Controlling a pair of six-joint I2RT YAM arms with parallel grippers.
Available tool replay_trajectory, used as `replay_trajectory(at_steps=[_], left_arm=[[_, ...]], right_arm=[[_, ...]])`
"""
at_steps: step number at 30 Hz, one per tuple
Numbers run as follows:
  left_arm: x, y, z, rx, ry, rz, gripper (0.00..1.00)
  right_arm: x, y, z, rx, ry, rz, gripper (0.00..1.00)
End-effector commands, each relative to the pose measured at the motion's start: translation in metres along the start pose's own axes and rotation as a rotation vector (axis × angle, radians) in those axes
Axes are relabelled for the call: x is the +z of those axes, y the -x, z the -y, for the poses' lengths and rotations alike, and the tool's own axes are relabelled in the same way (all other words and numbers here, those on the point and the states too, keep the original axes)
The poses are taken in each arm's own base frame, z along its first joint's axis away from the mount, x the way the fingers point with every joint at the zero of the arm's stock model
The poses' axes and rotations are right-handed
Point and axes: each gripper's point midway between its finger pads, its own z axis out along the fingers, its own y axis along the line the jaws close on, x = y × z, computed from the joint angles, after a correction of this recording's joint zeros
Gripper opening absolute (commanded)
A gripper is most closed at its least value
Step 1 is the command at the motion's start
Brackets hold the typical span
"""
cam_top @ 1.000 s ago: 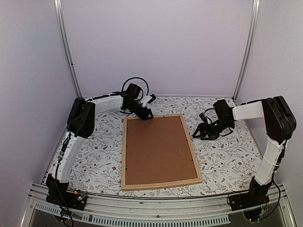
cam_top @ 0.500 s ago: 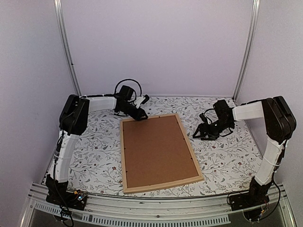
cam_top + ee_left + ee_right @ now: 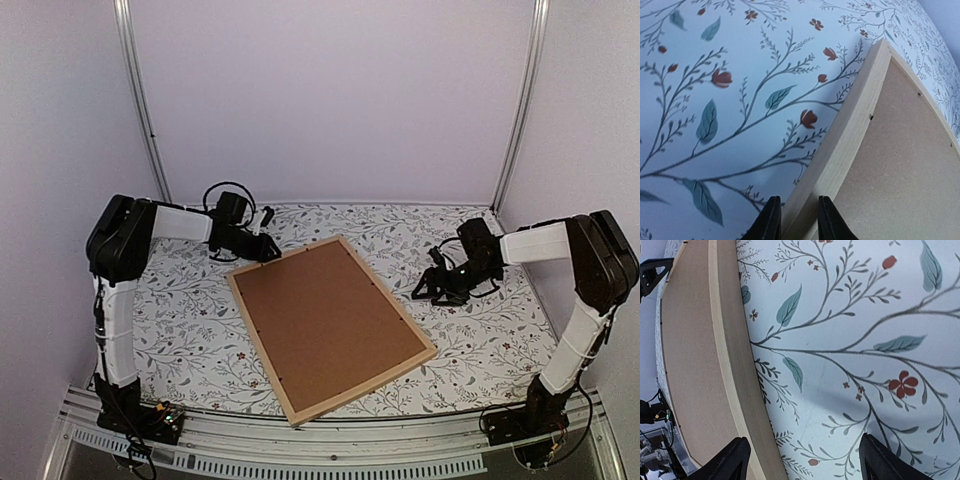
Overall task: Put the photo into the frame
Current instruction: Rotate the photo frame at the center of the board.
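The left arm (image 3: pixel 112 300) stands elbow-high, forearm low; left gripper (image 3: pixel 264 248) jaws pinch the frame (image 3: pixel 330 325) edge. The right arm (image 3: pixel 585 300) is bent inward, right gripper (image 3: pixel 432 288) low, jaws spread wide.

The frame (image 3: pixel 850 130) is pale bare-looking wood, matt and smooth, with faint grain. The backing board (image 3: pixel 325 325) set in it is brown fibreboard, dull and finely textured. The table cover (image 3: pixel 180 330) is a smooth printed sheet with a soft sheen, patterned with leaves and red flowers. The left gripper (image 3: pixel 799 200) and right gripper (image 3: pixel 802 440) have black, slightly glossy plastic fingers. The near-edge rail (image 3: pixel 300 455) is ribbed bare metal.
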Motion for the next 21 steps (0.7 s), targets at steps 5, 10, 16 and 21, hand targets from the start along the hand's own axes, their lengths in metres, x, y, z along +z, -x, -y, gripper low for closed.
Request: replay_trajectory(at_steps=[5, 10, 16, 21], left_arm=[[-0.035, -0.133, -0.05, -0.381, 0.221, -0.228, 0.26], [-0.045, -0.138, -0.041, -0.403, 0.195, -0.196, 0.29], [-0.05, -0.126, -0.038, -0.375, 0.184, -0.159, 0.38], [-0.05, -0.112, -0.037, -0.357, 0.17, -0.132, 0.47]], right_arm=[[-0.036, -0.029, -0.001, 0.134, -0.055, 0.073, 0.82], [-0.044, -0.066, -0.009, 0.187, -0.051, 0.052, 0.83], [-0.037, -0.111, -0.02, 0.236, -0.037, 0.003, 0.83], [-0.037, -0.136, -0.034, 0.245, 0.0, -0.003, 0.83]])
